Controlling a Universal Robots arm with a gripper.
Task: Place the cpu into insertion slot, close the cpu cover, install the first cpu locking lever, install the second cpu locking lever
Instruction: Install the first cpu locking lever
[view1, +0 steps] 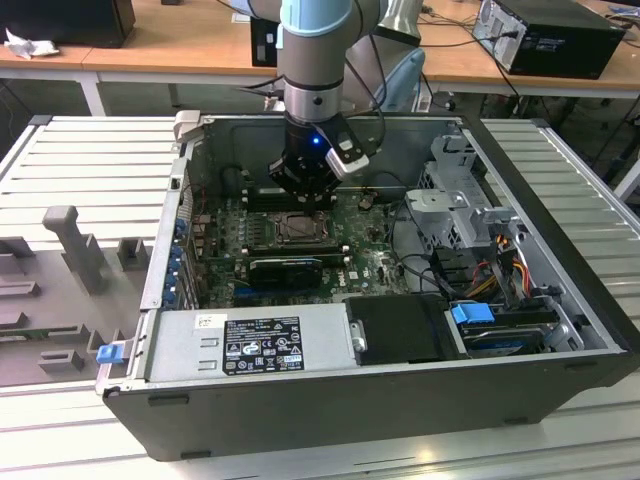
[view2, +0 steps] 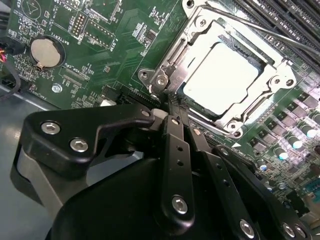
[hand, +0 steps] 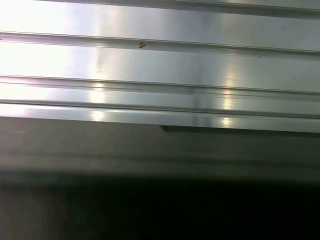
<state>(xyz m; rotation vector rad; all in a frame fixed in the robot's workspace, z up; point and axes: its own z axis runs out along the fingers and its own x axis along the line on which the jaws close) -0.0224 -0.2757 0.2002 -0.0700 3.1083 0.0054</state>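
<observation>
The cpu (view2: 222, 75) lies flat in the insertion slot (view1: 300, 228), its pale face showing through the window of the cpu cover (view2: 196, 34). The metal cover lies down over the socket on the green board (view2: 125, 40). A thin lever rod (view2: 270, 34) runs along the socket's far side. My gripper (view2: 172, 102) is shut, its black fingers (view2: 175, 145) pressed together with the tips at the socket's near corner; whether they touch it I cannot tell. In the exterior view the gripper (view1: 303, 198) hangs just above the socket inside the open computer case.
A coin battery (view2: 45, 50) and long black memory slots (view2: 290, 20) flank the socket. A black card (view1: 285, 268), the power supply (view1: 250, 345), a drive cage (view1: 470, 200) and cables crowd the case. A ribbed aluminium table (hand: 150, 65) surrounds it.
</observation>
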